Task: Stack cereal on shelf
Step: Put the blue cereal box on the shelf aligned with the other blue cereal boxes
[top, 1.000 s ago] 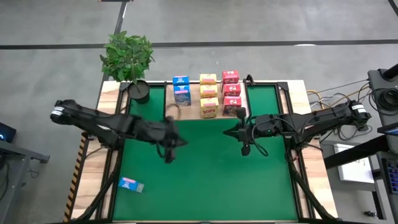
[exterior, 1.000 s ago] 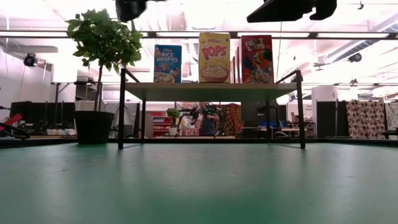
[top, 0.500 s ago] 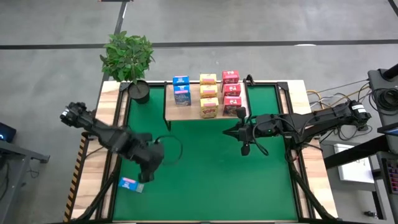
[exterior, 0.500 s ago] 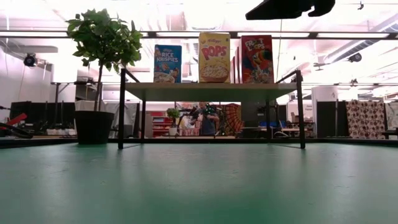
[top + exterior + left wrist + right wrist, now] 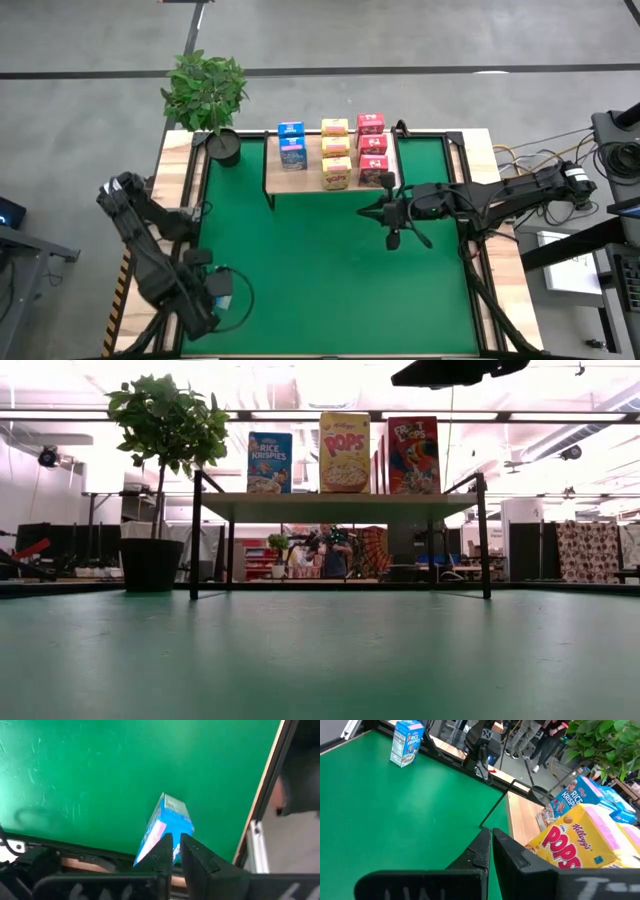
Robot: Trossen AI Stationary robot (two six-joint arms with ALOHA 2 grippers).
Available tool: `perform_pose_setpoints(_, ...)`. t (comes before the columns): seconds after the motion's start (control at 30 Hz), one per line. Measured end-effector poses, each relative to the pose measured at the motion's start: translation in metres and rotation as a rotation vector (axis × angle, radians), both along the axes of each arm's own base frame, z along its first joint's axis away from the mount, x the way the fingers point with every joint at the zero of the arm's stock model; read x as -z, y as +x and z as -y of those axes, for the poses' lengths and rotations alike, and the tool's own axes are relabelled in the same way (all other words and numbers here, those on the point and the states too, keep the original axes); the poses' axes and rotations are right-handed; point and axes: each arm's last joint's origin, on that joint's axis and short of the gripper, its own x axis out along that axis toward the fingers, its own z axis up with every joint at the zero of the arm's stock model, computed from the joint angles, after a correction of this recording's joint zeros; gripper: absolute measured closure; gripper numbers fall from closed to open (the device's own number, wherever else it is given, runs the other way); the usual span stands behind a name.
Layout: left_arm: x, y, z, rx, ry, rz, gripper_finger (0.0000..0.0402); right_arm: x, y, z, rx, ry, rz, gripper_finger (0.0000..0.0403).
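Observation:
The shelf (image 5: 308, 176) stands at the far middle of the green mat and also shows in the low view (image 5: 340, 506). On it stand two blue, three yellow and three red cereal boxes (image 5: 337, 152). The low view shows the front blue (image 5: 270, 462), yellow (image 5: 345, 452) and red (image 5: 413, 455) ones. One blue box (image 5: 169, 825) rests on the mat by the near left corner; it also shows in the right wrist view (image 5: 406, 742). My left gripper (image 5: 176, 845) is shut and hovers over this box. My right gripper (image 5: 390, 218) is shut and empty, just near of the shelf's right end.
A potted plant (image 5: 208, 95) stands at the far left corner beside the shelf. Black frame rails run along the mat's left and right sides (image 5: 470, 260). The bare green mat (image 5: 330, 280) lies between the two arms. People stand in the room behind.
My left arm has swung from the middle of the table, just near of the shelf, toward the near left corner, and its gripper now stands over the lone blue box. The box has stayed in place.

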Motion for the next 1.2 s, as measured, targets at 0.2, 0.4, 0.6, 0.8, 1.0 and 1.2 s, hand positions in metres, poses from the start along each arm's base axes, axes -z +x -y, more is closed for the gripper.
perform_pose_setpoints(0.2,0.014,-0.006,0.013,0.107,0.095,-0.07,0.0324,0.001,0.003,0.0,0.0,0.003,0.006,0.0394)
perform_pose_setpoints(0.4,0.032,0.001,0.02,0.101,0.169,-0.142,0.023,0.002,0.003,0.0,-0.001,-0.001,0.003,0.0394)
perform_pose_setpoints(0.6,0.039,0.002,0.025,0.097,0.126,-0.238,0.0165,0.002,0.003,0.0,-0.002,-0.008,0.002,0.0394)
perform_pose_setpoints(0.8,0.038,-0.001,0.027,0.067,0.136,-0.218,0.0158,0.002,0.003,0.0,-0.005,-0.019,0.003,0.0394)
perform_pose_setpoints(1.0,0.04,0.001,0.027,0.06,0.155,-0.172,0.016,0.001,0.004,0.0,-0.006,-0.021,0.009,0.0394)
perform_pose_setpoints(1.2,0.051,0.0,0.028,0.066,0.153,-0.175,0.016,0.001,0.004,0.0,-0.003,-0.009,0.008,0.0394)
